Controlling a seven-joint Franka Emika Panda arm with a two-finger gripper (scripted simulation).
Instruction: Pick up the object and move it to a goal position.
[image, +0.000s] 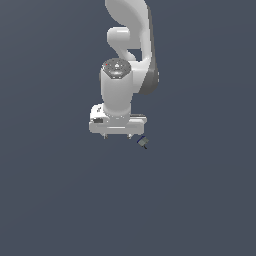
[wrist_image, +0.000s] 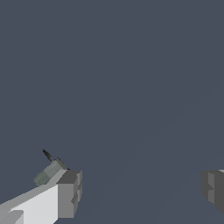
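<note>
Gripper (image: 117, 136) spread wide, grasping nothing. Small grey block (image: 143, 143) on the floor, outside the span of the fingers, just beyond the finger (wrist_image: 69, 194) toward the exterior view's right, tilted diagonally. Needs a sideways shift to that side, likely with some wrist rotation to match the block's long axis, before lowering.

We see the object (image: 143, 142) (wrist_image: 49, 171) as a tiny grey block with a dark blue edge (a thin dark tip juts from one end). It lies tilted on the flat surface, just beside the gripper (image: 117, 136) (wrist_image: 140, 188), outside one fingertip rather than between the two.
</note>
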